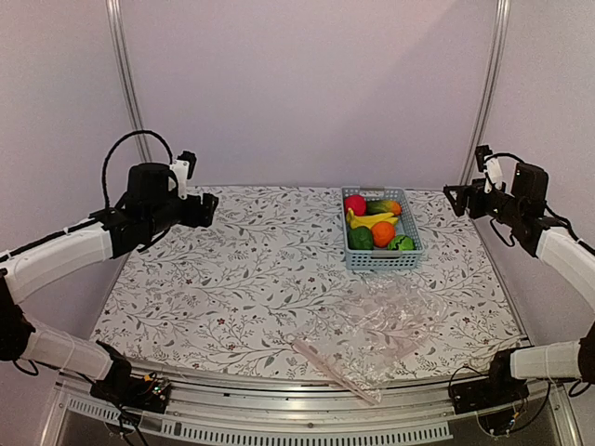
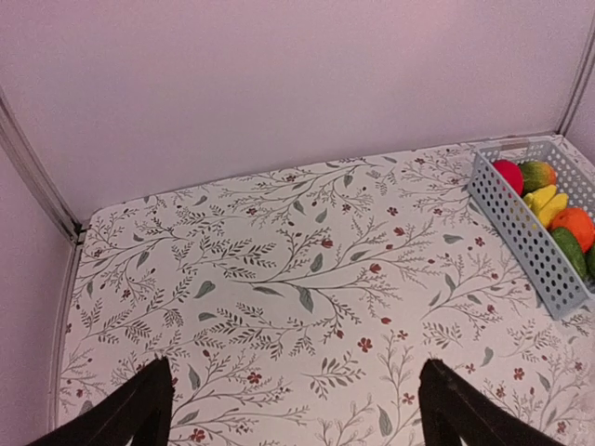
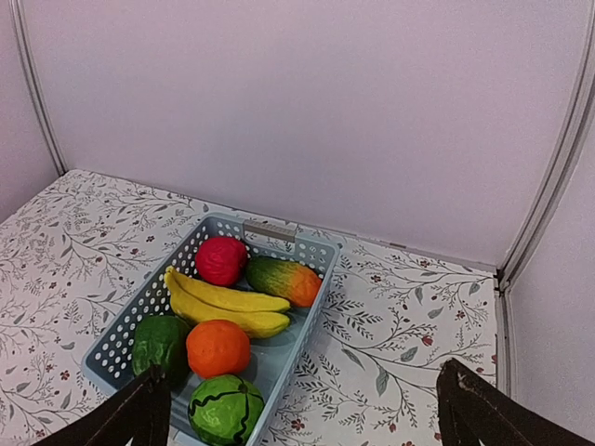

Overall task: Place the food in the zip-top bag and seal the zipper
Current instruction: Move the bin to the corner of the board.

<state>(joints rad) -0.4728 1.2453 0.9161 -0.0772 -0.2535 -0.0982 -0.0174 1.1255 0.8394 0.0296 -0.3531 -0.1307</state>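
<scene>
The food lies in a light blue lattice basket (image 3: 270, 230): red apple (image 3: 220, 259), mango (image 3: 284, 279), yellow bananas (image 3: 228, 307), orange (image 3: 218, 347), dark green piece (image 3: 158, 342) and striped green ball (image 3: 226, 409). A clear, crinkly zip-top bag (image 1: 390, 321) lies flat near the table's front edge, its pale zipper (image 1: 335, 370) toward the front. My left gripper (image 1: 206, 206) hovers open over the table's far left, holding nothing. On the far right, my right gripper (image 1: 456, 198) hangs open and empty, apart from the basket (image 1: 381, 262).
A floral cloth (image 1: 242, 279) covers the table. Plain walls and metal corner posts (image 1: 125, 84) close in the back and sides. In the left wrist view the basket (image 2: 525, 242) sits at the far right, beyond the open left gripper (image 2: 296, 372).
</scene>
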